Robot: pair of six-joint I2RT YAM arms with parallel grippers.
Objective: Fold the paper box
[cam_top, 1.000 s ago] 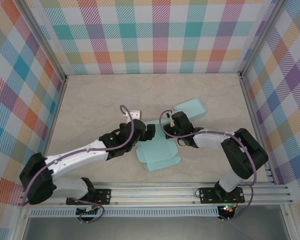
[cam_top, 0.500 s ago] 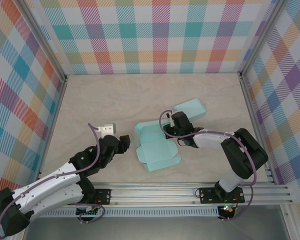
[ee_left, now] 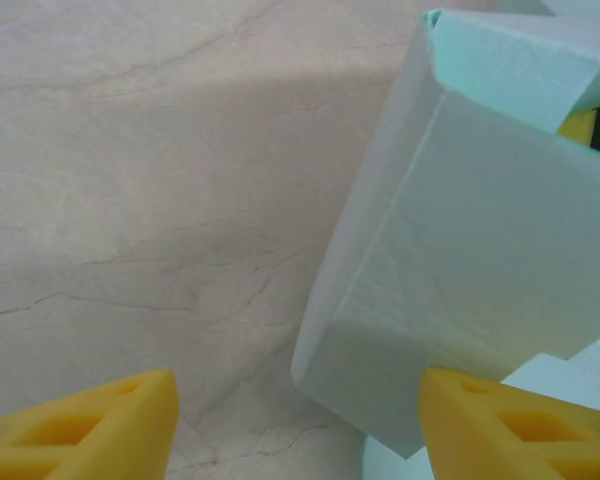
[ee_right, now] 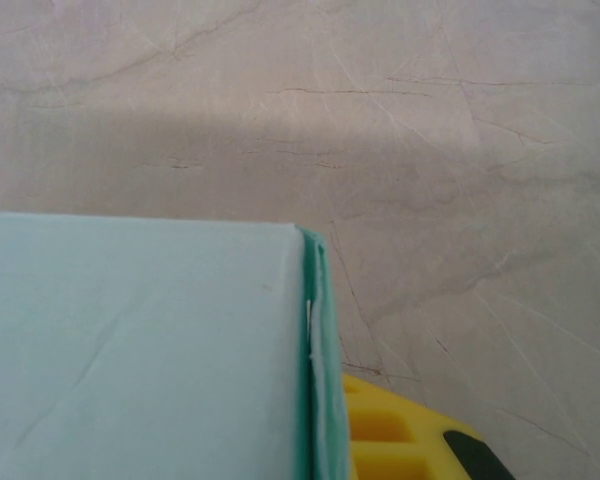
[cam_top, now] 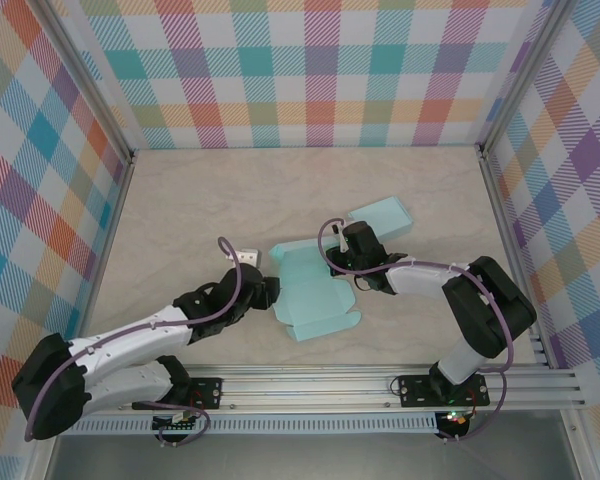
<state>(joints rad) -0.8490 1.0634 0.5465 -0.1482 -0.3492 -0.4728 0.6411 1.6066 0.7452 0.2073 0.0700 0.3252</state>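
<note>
To the left of the paper box (cam_top: pixel 315 300), the left gripper (cam_top: pixel 264 291) is seen low over the table (cam_top: pixel 180 200), just beside the box's left wall. Its jaws are set apart. In the left wrist view one yellow pad (ee_left: pixel 90 425) is parted from the box by bare table. The other pad (ee_left: pixel 500 425) is placed just beside the box's near corner, which lies between the two pads unclamped.

The light teal box itself is laid on the table between the two grippers. Its left and far walls are raised, and a flat flap is spread on its near side.

At the box's far right corner, the right gripper (cam_top: pixel 346 252) is closed on the raised wall. In the right wrist view the wall's thin edge is seen against a yellow finger (ee_right: pixel 380 440).

Beyond the box, to the right, a teal panel (cam_top: pixel 382 216) is laid flat. Whether it is joined to the box cannot be told.
</note>
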